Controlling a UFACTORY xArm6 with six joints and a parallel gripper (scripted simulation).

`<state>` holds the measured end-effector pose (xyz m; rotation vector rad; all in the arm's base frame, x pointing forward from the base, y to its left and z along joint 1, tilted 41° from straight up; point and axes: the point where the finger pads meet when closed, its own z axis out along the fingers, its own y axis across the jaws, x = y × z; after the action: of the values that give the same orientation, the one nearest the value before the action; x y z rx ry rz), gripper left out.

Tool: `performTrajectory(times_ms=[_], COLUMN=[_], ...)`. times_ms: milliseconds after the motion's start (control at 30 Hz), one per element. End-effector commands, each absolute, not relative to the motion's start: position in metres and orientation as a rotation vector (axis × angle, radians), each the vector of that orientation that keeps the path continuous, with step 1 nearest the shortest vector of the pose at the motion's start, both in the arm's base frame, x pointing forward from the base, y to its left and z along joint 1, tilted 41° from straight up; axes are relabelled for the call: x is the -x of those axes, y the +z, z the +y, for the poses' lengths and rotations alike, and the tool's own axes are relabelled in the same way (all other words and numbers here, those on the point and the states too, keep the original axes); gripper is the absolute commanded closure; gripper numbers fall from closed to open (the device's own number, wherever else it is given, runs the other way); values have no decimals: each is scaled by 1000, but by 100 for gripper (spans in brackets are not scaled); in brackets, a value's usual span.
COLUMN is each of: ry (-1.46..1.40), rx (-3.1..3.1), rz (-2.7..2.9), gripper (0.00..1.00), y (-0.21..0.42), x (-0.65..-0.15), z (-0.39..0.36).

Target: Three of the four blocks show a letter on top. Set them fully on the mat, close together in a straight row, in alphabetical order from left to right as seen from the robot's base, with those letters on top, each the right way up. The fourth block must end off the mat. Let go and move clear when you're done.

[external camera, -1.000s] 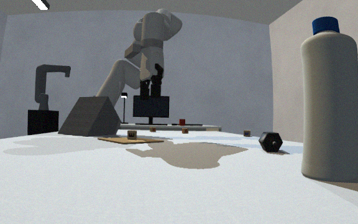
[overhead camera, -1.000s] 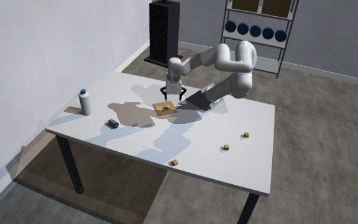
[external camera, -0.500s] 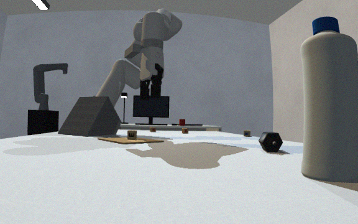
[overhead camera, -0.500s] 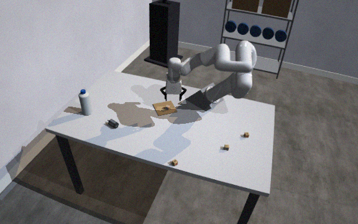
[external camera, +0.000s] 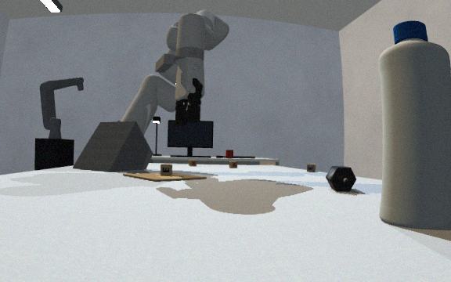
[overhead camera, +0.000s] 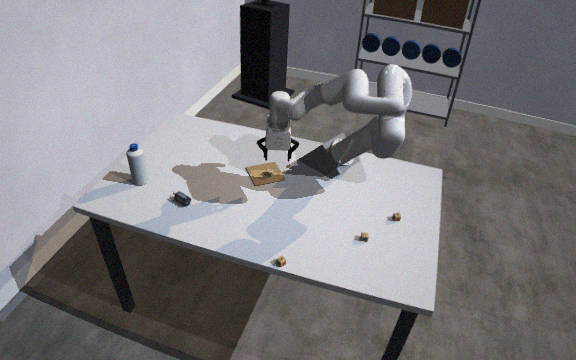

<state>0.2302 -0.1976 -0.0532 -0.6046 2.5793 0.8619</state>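
A thin tan mat (overhead camera: 275, 179) (external camera: 143, 176) lies on the white table (overhead camera: 318, 240) (external camera: 131, 227) near the robot's base. One small wooden block (overhead camera: 267, 173) (external camera: 166, 169) stands on the mat, with a dark mark on the side facing the exterior camera. My gripper (overhead camera: 277, 156) (external camera: 188, 113) is open and empty and hangs above the mat, a little behind the block. Three more blocks lie off the mat toward the far side of the table: one (overhead camera: 396, 216) (external camera: 192, 163), a second (overhead camera: 364, 236) (external camera: 232, 164), and a third (overhead camera: 281, 261) (external camera: 311, 168) by the table edge. Their letters are too small to read.
A white bottle with a blue cap (overhead camera: 137, 165) (external camera: 415, 125) stands near the table's left edge. A small black hexagonal object (overhead camera: 182, 198) (external camera: 340, 178) lies beside it. A dark grey wedge (overhead camera: 320, 160) (external camera: 112, 146) sits next to the mat at the arm's base.
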Motion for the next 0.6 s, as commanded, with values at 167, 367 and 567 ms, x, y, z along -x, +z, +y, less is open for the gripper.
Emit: performTrajectory(times_ms=[167,367,567], ry=[927,966,971], rx=[314,127,103], rz=[2686,2736,2742], gripper=[0,0,0], y=[-70,-81,-83], x=[-210,-194,-192], z=[-230,-247,-250])
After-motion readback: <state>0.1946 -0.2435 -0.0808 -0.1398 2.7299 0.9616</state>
